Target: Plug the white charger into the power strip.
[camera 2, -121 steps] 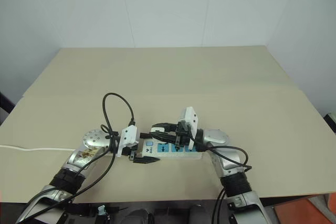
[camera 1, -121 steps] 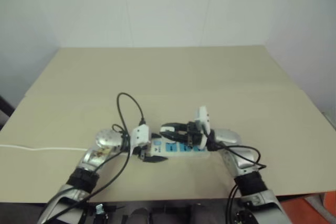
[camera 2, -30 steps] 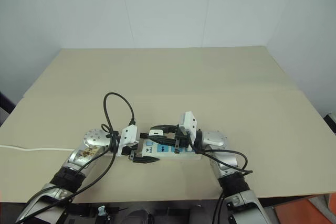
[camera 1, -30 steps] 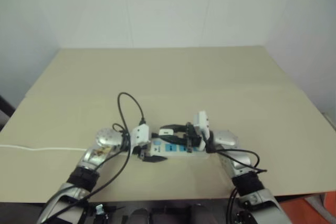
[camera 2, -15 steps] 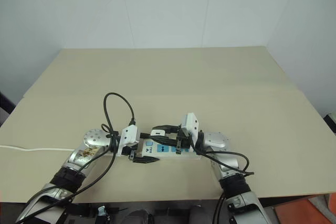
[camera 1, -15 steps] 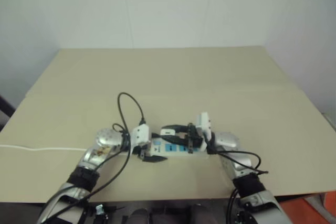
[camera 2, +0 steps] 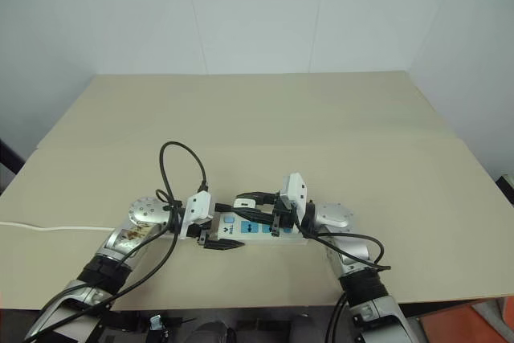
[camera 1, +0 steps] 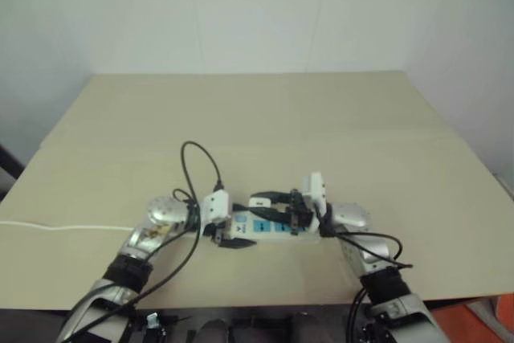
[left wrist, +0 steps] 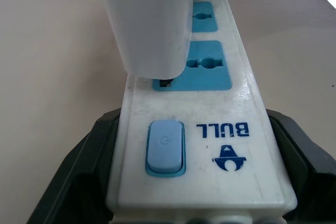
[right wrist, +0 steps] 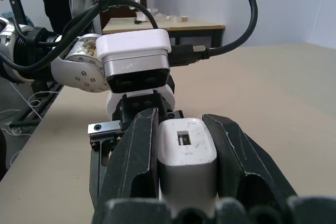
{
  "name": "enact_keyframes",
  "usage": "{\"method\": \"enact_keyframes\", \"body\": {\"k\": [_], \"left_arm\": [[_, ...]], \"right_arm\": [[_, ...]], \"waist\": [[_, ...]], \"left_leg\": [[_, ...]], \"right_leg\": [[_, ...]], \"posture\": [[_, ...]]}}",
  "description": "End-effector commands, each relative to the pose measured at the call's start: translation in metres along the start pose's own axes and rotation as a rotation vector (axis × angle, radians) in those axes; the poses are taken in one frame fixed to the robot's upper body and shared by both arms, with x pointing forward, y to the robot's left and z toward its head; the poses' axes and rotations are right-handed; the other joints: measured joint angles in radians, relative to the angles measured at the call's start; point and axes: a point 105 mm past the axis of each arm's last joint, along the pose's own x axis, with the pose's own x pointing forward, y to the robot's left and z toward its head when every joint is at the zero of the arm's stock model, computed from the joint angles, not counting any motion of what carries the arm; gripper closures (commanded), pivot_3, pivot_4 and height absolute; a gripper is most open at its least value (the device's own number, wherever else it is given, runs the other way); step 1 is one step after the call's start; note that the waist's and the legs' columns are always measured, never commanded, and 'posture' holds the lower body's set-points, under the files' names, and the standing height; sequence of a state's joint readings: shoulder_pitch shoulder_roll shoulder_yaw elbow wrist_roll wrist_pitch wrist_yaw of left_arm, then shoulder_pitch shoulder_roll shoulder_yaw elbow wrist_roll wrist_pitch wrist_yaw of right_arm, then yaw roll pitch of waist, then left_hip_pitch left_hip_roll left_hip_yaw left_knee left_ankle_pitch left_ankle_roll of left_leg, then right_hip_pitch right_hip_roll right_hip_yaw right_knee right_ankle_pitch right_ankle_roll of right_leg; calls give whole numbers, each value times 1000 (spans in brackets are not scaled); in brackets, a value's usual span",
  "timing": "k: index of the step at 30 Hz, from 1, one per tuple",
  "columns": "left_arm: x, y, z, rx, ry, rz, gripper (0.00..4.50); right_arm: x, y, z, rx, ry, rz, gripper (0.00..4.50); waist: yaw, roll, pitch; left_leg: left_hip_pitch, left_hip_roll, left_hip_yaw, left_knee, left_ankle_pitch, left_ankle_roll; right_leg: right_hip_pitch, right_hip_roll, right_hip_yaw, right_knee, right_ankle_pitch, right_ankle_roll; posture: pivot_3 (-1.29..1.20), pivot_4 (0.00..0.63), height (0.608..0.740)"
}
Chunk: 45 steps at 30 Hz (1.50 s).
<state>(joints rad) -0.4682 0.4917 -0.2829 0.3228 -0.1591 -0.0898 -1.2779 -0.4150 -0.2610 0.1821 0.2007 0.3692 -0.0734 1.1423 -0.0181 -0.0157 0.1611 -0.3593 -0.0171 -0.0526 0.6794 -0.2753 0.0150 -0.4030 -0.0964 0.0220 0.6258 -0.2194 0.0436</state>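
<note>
The power strip lies on the table near its front edge, white with blue sockets and a blue switch. My left gripper is shut on its switch end, with a black finger against each long side. My right gripper reaches in from the right, shut on the white charger. In the left wrist view the charger stands slightly tilted over the socket nearest the switch, its lower end at that socket's edge. Its pins are hidden.
A thin white cord runs off the table's left side. Black cables loop above my left wrist and another curls by my right forearm. The beige table stretches back to the wall.
My right wrist and forearm have shifted slightly to the right since the oldest frames. Both grips are the same and the strip has stayed in place.
</note>
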Motion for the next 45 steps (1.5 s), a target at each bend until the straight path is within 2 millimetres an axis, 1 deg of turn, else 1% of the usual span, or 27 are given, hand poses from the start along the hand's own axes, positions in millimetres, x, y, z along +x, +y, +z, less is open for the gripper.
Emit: {"method": "enact_keyframes", "body": {"k": [1, 11, 17, 19, 23, 26, 29, 33, 38, 42, 45], "left_arm": [[-2, -7, -21, -35, 96, -24, 1177], [-2, -6, -21, -34, 98, -19, 1177], [-3, -5, -22, -33, 100, -15, 1177], [-4, -5, -22, -34, 101, -13, 1177], [-6, -6, -23, -40, 103, -8, 1177], [-9, -6, -25, -45, 112, -7, 1177], [-12, -6, -27, -48, 123, 1, 1177], [-17, -7, -27, -50, 127, 5, 1177], [-22, -9, -27, -52, 137, 8, 1177], [-24, -8, -27, -51, 140, 16, 1177], [-24, -9, -26, -52, 140, 18, 1177]], "right_arm": [[-6, -2, 1, 4, 14, -19, 3325], [1, 2, -3, 40, 4, -34, 3325], [3, 1, -12, 44, 12, -49, 3325], [1, -1, -16, 30, 20, -58, 3325], [-7, 1, -29, 16, 50, -55, 3325], [-12, 2, -34, 9, 69, -38, 3325], [-15, -2, -38, 15, 77, -47, 3325], [-16, -1, -44, 24, 89, -31, 3325], [-11, 1, -47, 42, 86, -12, 3325], [-11, -4, -51, 57, 92, -36, 3325], [-14, -8, -55, 70, 105, -62, 3325]], "waist": [[0, 0, 0], [0, 0, 0], [0, 0, 0], [-1, 0, 0], [-3, 0, 0], [-3, 0, 0], [-3, -1, 0], [-8, -1, -1], [-22, -2, -1], [-28, -2, -1], [-31, -2, -1]], "left_leg": [[0, 0, 0, 0, 0, 0], [0, 0, 0, 0, 0, 0], [1, 0, 0, 0, 0, 0], [2, 0, 0, -1, 0, 0], [6, 0, 0, -1, 0, 0], [7, 1, 0, -1, 0, 0], [7, 1, 0, -2, 0, 0], [7, 1, -1, -2, 0, 0], [8, 2, -2, -2, 0, 0], [9, 3, -2, -3, 0, 0], [13, 5, -1, -4, 0, 0]], "right_leg": [[0, 0, 0, 0, 0, 0], [0, 0, 0, 0, 0, 0], [0, 0, 0, 0, 0, 0], [1, 0, 0, 0, 0, 0], [4, 1, 1, 0, -1, 1], [6, 1, 1, 0, -1, 1], [6, 1, 1, -1, -1, 1], [6, 1, 1, 0, -1, 0], [6, 2, 2, 0, -1, 0], [6, 3, 3, 0, -1, 0], [9, 5, 4, 0, -2, 0]], "posture": [[0, 150, 740], [0, 150, 740], [0, 150, 740], [0, 150, 740], [0, 150, 740], [0, 150, 740], [0, 150, 740], [0, 150, 740], [0, 150, 740], [0, 150, 740], [0, 150, 740]]}}
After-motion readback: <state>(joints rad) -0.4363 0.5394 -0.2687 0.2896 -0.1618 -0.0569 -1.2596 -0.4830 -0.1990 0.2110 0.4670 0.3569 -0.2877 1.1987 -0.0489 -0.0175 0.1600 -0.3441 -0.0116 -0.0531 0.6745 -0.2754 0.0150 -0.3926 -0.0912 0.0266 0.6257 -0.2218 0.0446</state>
